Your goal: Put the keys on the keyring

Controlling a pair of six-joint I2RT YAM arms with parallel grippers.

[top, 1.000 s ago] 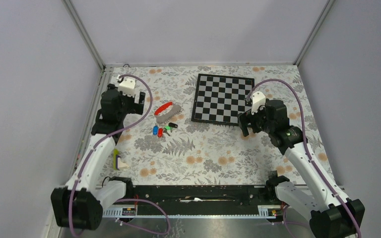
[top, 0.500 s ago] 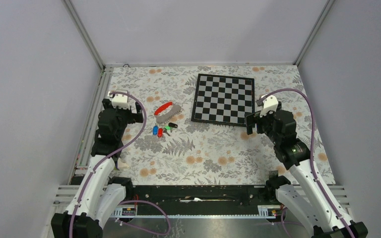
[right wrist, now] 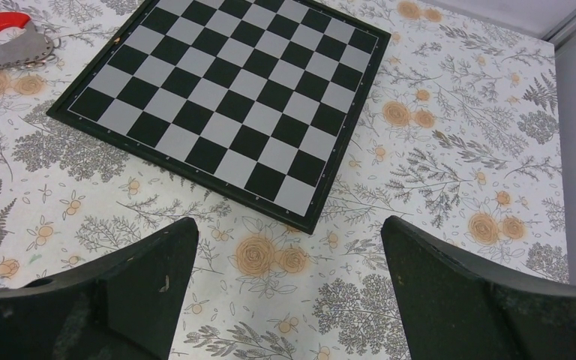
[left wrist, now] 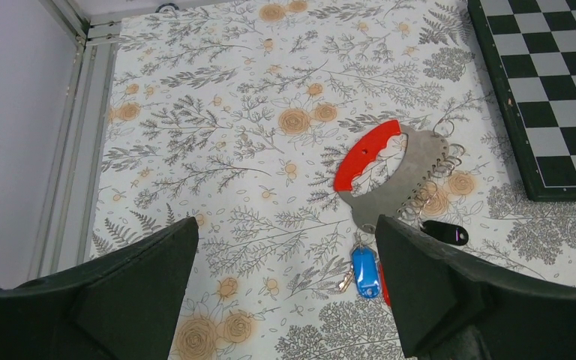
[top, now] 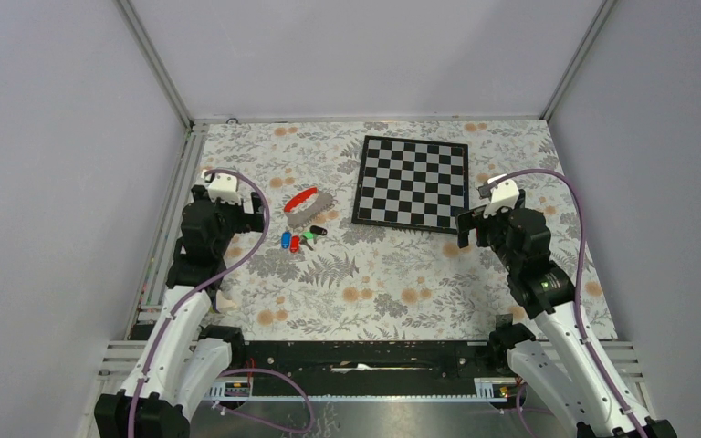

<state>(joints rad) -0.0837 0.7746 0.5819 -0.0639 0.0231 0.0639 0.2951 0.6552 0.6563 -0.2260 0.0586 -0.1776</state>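
Observation:
The keys lie in a small cluster on the floral table: a blue tag (top: pixel 285 241), a red tag (top: pixel 295 245) and a green tag (top: pixel 308 236), with a black tag (top: pixel 319 230) beside them. Just beyond them lies the keyring (top: pixel 310 208), a grey metal plate with a red handle and wire rings along its edge. The left wrist view shows the keyring (left wrist: pixel 401 176) and the blue tag (left wrist: pixel 364 271), while the right finger partly hides the red tag. My left gripper (top: pixel 248 212) (left wrist: pixel 286 225) hovers open left of the keys. My right gripper (top: pixel 471 228) (right wrist: pixel 289 222) hangs open and empty off the chessboard's near right corner.
A black-and-white chessboard (top: pixel 412 182) (right wrist: pixel 225 97) lies right of the keyring. A yellow-and-white block (top: pixel 224 300) sits near the front left, partly behind the left arm. A metal frame rail (top: pixel 175 196) borders the table's left side.
The left gripper has drawn back slightly toward the near edge, the right one shifting slightly right, off the chessboard's corner. The keys and keyring have not moved. Both grippers stayed open.

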